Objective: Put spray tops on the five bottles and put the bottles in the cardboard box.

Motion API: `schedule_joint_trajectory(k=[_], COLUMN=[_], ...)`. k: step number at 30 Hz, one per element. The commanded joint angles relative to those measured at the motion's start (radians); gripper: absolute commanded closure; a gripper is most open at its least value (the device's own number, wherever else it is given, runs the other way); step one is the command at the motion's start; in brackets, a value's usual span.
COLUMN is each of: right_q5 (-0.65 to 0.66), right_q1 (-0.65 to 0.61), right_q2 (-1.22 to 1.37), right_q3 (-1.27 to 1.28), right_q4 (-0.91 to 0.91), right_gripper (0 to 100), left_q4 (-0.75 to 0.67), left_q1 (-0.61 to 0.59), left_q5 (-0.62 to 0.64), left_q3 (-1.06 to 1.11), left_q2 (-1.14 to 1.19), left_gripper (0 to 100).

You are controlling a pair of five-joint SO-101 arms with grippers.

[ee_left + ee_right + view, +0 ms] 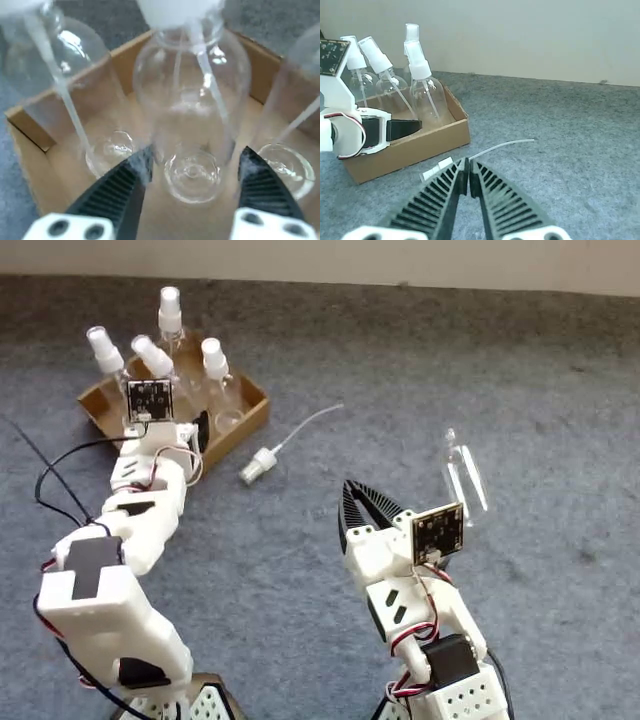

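At ten o'clock on the grey carpeted table (400, 370) lies the shallow brown cardboard box (245, 430). In it stand four clear glass bottles with white spray tops (222, 390). The left gripper (195, 156) hangs at the box's six o'clock edge. Its black jaws are spread wide on either side of one capped bottle (192, 90), and contact with the glass cannot be made out. A loose white spray top with a thin dip tube (258, 465) lies on the carpet at the box's four o'clock. Near centre, the right gripper (469, 167) has its jaws pressed together and holds nothing. At its two o'clock lies the uncapped clear bottle (465, 475).
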Motion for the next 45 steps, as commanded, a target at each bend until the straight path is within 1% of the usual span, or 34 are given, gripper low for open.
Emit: schedule_joint_trajectory(k=[1, 21, 23, 35, 38, 45], right_q5=[0.008, 0.008, 0.008, 0.008, 0.008, 0.008], right_q1=[0.013, 0.013, 0.013, 0.013, 0.013, 0.015], right_q2=[0.001, 0.001, 0.001, 0.001, 0.001, 0.001], right_q3=[0.111, 0.111, 0.111, 0.111, 0.111, 0.111], right_q4=[0.005, 0.005, 0.005, 0.005, 0.005, 0.005], right_gripper=[99.3, 99.3, 99.3, 99.3, 99.3, 99.3], left_q4=[-0.005, -0.011, -0.003, 0.005, 0.094, 0.420], left_q1=[-0.013, -0.015, -0.015, -0.013, -0.013, -0.013], left_q5=[0.003, 0.003, 0.003, 0.003, 0.003, 0.003], left_q3=[-0.007, 0.013, 0.022, 0.232, 0.255, 0.255], left_q2=[-0.021, -0.030, -0.062, -0.332, -0.404, -0.625], left_gripper=[77, 77, 77, 77, 77, 77])
